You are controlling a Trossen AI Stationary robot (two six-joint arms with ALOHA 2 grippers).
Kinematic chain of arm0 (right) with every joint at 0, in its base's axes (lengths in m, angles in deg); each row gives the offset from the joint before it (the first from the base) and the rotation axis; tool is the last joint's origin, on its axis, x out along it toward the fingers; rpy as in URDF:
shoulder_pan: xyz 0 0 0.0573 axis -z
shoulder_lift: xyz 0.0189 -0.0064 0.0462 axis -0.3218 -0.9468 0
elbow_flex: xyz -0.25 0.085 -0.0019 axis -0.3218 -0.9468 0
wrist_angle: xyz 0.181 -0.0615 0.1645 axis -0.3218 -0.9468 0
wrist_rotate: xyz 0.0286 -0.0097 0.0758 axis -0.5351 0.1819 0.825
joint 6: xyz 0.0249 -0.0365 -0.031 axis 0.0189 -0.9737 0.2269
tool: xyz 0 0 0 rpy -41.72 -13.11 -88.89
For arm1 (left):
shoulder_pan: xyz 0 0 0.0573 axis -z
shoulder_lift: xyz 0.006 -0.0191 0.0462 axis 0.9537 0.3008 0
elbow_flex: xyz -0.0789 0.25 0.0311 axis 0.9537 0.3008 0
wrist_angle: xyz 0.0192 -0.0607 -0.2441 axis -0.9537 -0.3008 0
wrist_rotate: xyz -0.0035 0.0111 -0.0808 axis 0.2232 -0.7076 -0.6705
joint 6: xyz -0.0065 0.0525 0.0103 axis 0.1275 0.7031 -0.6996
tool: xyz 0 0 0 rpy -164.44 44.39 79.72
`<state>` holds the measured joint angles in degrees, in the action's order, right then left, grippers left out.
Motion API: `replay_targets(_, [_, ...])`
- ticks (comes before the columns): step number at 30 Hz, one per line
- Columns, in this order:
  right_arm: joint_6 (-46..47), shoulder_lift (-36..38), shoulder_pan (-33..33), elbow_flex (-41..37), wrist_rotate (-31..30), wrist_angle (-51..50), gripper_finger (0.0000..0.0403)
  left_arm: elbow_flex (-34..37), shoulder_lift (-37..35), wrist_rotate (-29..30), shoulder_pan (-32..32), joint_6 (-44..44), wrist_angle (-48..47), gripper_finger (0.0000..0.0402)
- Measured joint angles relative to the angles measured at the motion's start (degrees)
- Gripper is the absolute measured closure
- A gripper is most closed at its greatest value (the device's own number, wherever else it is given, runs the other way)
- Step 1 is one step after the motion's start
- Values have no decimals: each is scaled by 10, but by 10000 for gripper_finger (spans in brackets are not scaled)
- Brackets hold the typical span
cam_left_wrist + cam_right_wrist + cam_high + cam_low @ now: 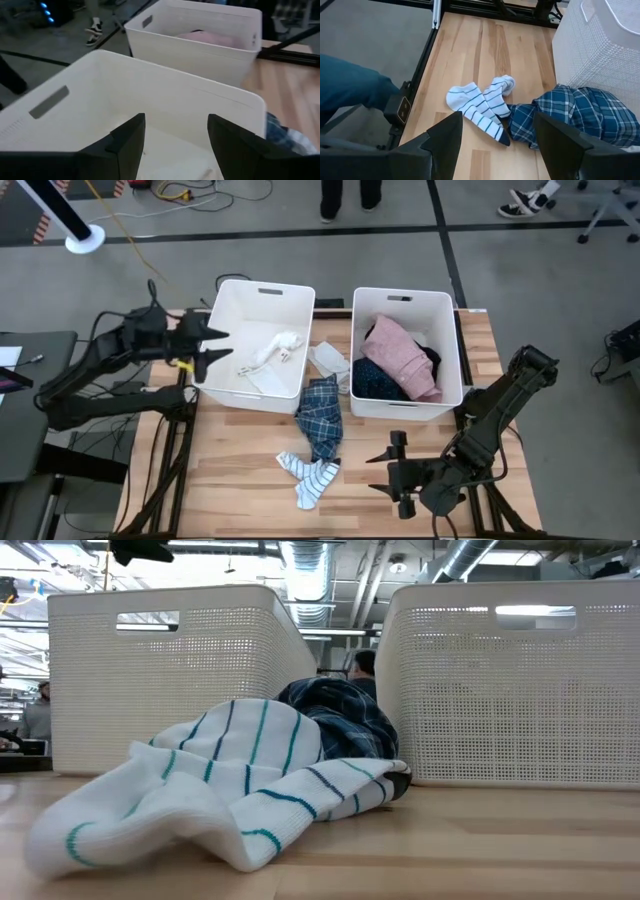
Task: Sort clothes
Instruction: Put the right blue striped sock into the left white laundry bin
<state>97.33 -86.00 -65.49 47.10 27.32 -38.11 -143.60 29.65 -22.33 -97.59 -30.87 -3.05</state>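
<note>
My left gripper fingers partly open, empty, over the left tub (white socks inside), my right gripper open wide above bare table, striped socks and plaid garment just beside it, pink garment in the right tub.

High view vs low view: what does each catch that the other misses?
Only the high view shows both grippers, the left gripper open over the left tub, the right gripper open above the table, plus the white socks in the left tub and the pink garment in the right tub. Only the low view shows the tubs' mesh walls. Both show the striped socks and plaid garment.
</note>
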Motion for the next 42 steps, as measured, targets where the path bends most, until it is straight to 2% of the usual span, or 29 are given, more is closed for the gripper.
replay_targets(16, [-61,0,2,0,4,77,143,0,-27,-61,93,-36,-46,194])
replay_targets(21, [-86,-17,18,1,47,122,143,0,-27,-61,128,-46,-45,194])
replay_targets(26, [-153,-62,45,1,139,215,143,0,-25,-61,161,-52,-39,194])
replay_targets(31, [-171,-109,81,1,220,262,143,0,-20,-61,193,-62,-32,194])
replay_targets(42, [-224,-191,110,3,259,274,143,23,13,-69,283,-78,9,194])
